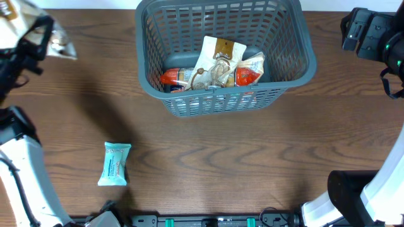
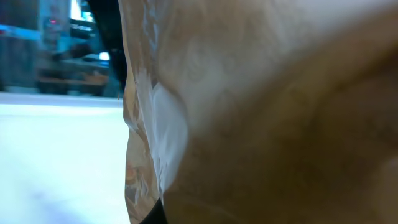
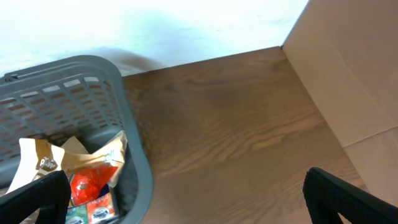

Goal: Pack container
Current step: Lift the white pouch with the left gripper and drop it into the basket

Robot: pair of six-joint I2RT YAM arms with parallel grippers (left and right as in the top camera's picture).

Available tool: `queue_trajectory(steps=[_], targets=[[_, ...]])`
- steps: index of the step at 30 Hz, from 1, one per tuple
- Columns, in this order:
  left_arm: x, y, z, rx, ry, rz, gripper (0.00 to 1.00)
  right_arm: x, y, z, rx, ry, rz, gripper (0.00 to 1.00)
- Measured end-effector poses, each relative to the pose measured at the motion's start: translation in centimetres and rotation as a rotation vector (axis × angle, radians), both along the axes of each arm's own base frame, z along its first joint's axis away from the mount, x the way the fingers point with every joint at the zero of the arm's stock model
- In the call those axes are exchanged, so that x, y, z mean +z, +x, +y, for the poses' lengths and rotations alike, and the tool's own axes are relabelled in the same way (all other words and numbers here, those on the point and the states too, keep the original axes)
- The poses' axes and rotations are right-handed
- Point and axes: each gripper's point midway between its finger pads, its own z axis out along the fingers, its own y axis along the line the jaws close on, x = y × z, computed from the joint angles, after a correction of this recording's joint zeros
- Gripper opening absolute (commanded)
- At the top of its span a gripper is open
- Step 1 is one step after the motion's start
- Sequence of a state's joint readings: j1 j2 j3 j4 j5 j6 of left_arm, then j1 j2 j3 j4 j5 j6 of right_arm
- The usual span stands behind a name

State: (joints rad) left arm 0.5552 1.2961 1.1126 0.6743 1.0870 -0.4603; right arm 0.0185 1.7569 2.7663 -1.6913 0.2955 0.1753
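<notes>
matt grey plastic container (image 1: pixel 278 75); wood-grain worktop (image 1: pixel 252 151), low sheen; glossy foil teal packet (image 1: pixel 114 164).

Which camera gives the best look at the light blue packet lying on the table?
Overhead: the light blue packet lies fully visible on the table. Neither wrist shows it: left is filled by a tan wrapper.

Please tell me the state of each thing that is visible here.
container: upright, partly filled with packets.
teal packet: lying flat on the table.
tan packet: held by left gripper.
right gripper: open, empty.
</notes>
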Motion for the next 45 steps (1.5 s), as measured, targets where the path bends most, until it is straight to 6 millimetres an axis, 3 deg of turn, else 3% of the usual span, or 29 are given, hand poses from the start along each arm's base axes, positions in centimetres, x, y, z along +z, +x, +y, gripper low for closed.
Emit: queue_trajectory(steps=[7,17,24,29,33,37,45], targets=[[1.3,1.3,-6.6,-0.128,-0.037,-0.06,0.06,0.0,0.0,0.0,0.0,0.0,0.001,0.99],[0.5,2.4,-17.8,-0.313,-0.098,-0.05,0.06,0.0,0.0,0.0,0.0,0.0,0.003,0.99],[-2.7,3.5,-23.9,-0.359,-0.047,-0.012,0.06,-0.1,0.0,0.0,0.0,0.0,0.003,0.99],[-6.8,4.7,-27.4,-0.315,0.072,0.101,0.06,-0.1,0.0,0.1,0.006,0.005,0.003,0.99],[-8.9,5.2,-28.8,-0.234,0.235,0.152,0.06,-0.1,0.0,0.2,0.009,0.007,0.003,0.99],[-9.9,5.6,-28.6,-0.128,0.404,0.167,0.06,-0.1,0.0,0.2,0.009,0.007,0.003,0.99],[-13.0,7.2,-23.6,0.165,0.761,0.217,0.06,-0.1,0.0,0.2,0.01,0.008,0.003,0.99]])
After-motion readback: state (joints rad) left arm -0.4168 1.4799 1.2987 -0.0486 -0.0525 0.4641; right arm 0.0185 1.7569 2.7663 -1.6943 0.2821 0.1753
